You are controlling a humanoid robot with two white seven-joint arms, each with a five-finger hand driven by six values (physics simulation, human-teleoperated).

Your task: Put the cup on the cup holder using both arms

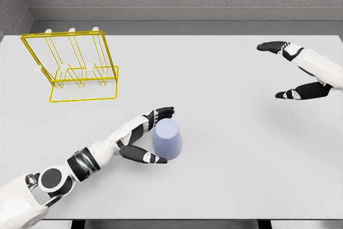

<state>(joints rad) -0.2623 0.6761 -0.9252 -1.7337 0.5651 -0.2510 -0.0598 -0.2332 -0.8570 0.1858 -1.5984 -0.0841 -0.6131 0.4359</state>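
Two hands, one cup (167,139) upside down on table (225,175); left hand (153,135) cupped around it, not clearly gripping; right hand (292,71) spread, empty, well apart; yellow cup holder (80,65) bare; lift and placing left.

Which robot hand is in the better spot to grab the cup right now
Left. The left robot hand sits right beside the cup, fingers spread around its side. The right robot hand hovers open far off at the table's right edge. The holder stands at the far left.
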